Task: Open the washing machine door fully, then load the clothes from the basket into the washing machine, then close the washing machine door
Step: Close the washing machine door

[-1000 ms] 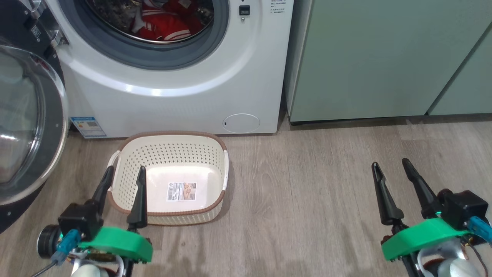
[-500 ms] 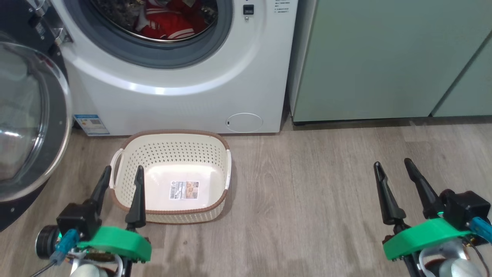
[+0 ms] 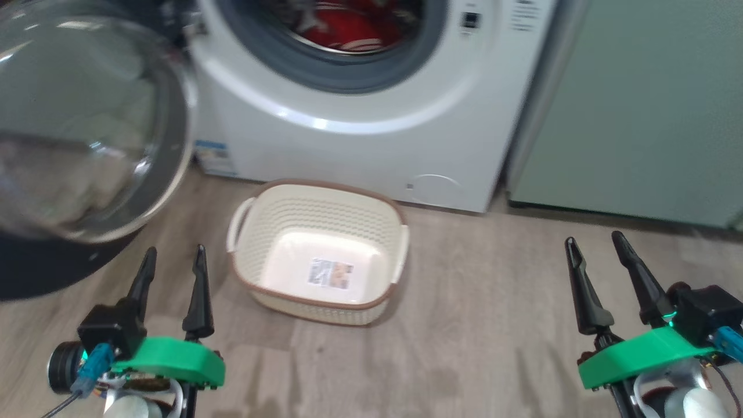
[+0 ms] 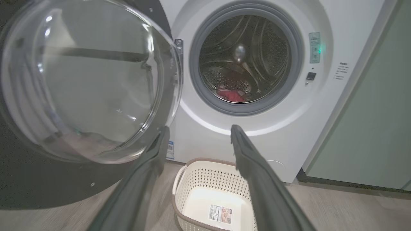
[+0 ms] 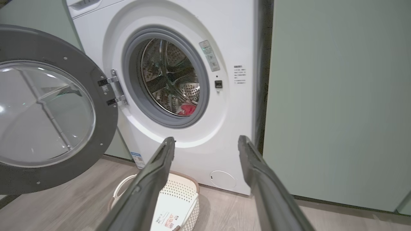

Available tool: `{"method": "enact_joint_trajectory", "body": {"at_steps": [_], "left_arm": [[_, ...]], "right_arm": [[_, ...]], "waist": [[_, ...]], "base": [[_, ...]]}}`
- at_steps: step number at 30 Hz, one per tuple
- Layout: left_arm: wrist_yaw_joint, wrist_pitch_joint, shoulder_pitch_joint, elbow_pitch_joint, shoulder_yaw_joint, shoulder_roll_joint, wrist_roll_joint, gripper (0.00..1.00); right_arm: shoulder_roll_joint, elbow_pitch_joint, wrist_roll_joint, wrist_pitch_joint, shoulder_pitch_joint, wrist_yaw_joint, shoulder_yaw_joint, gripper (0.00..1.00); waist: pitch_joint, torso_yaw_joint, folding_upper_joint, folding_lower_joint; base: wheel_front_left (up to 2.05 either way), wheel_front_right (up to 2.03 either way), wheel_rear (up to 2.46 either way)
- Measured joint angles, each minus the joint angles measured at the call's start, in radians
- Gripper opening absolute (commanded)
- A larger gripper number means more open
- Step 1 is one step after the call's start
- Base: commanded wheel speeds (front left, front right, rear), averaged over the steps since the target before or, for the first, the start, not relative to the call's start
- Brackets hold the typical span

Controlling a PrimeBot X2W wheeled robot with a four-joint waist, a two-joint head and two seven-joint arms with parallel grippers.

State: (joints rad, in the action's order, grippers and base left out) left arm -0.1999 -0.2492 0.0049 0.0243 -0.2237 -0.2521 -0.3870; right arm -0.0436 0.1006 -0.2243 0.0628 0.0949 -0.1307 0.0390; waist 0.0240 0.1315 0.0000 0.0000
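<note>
The left gripper [image 3: 175,251] and right gripper [image 3: 592,238] hover empty, dark fingers spread. The round, black-rimmed glass washing machine door [image 3: 87,128] stands swung open up-left of the left gripper, the nearer one. Red striped clothes [image 3: 348,26] lie inside the white front-loading washing machine [image 3: 360,145]; the cream perforated plastic basket [image 3: 316,187] sits empty. The right wrist view shows the door's metal hinges [image 5: 112,91], which are blurred in the head view.

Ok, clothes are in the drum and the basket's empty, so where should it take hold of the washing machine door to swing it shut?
Probably the black rim of the washing machine door at its free edge, opposite the hinge, coming from the robot's left with the open left tool. The rim is flat and wide; the glass bowl is domed.
</note>
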Motion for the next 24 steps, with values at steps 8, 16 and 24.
{"method": "enact_joint_trajectory", "body": {"at_steps": [8,16,24], "left_arm": [[-0.016,0.0,0.021,-0.002,0.022,0.011,0.01,1.0],[-0.033,0.0,0.067,-0.009,0.053,0.008,0.01,1.0],[-0.051,0.002,0.082,-0.018,0.062,0.005,0.009,1.0]], "right_arm": [[0.0,0.009,-0.013,-0.001,0.002,0.0,-0.02,1.0],[0.0,0.006,-0.028,-0.001,0.015,0.0,-0.048,1.0],[0.0,-0.014,-0.042,0.0,0.022,0.0,-0.071,1.0]], "waist": [[-0.021,0.155,0.0,0.0],[-0.056,0.268,0.0,0.0],[-0.073,0.31,0.0,0.0]], "base": [[0.0,0.0,0.0],[0.0,0.0,0.0],[0.0,0.0,0.0]]}}
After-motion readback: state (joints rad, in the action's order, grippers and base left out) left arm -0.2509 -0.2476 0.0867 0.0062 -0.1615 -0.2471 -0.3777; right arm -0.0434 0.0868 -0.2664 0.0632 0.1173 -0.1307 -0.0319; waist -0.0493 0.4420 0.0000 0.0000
